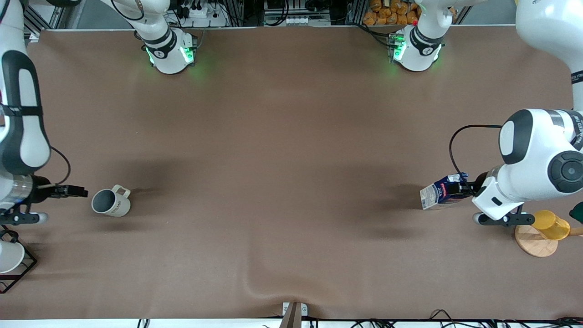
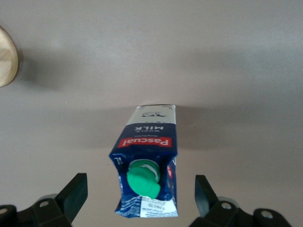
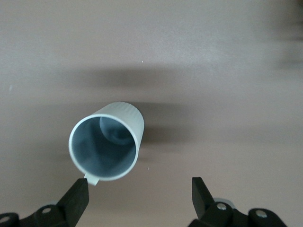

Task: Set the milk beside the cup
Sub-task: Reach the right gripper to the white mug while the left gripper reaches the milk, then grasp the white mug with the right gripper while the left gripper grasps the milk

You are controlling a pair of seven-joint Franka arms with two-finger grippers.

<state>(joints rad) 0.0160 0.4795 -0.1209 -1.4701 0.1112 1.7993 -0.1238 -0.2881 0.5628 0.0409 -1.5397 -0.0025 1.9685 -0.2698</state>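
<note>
Left arm: you see it reach in from the left arm's end of the table, its hand held high over the table, wrist pointing nearly straight down.
Left gripper (image 1: 465, 186): it sits at the capped top end of the milk; in the left wrist view (image 2: 139, 196) the two fingers (image 2: 75, 195) stand wide apart, one on each side of the carton's top, neither one touching it.
Milk (image 1: 441, 192): the carton stands upright on the table (image 1: 291, 136) at the left arm's end, its green cap (image 2: 143, 179) up toward the gripper. The red label shows in the left wrist view (image 2: 146, 142).
Right arm: you see it come down along the right arm's end of the table, wrist pointing nearly straight down.
Right gripper (image 1: 75, 191): it is near the cup but well above its height; the right wrist view (image 3: 139, 196) shows its fingers (image 3: 78, 198) spread wide and holding nothing.
Cup (image 1: 111, 202): it rests on the table at the right arm's end, upright, handle on the side toward the robots' bases, well apart from the milk. Its grey inside shows in the right wrist view (image 3: 106, 142).
Yellow cup (image 1: 551, 225): on a round wooden stand (image 1: 535, 242), near the left gripper.
</note>
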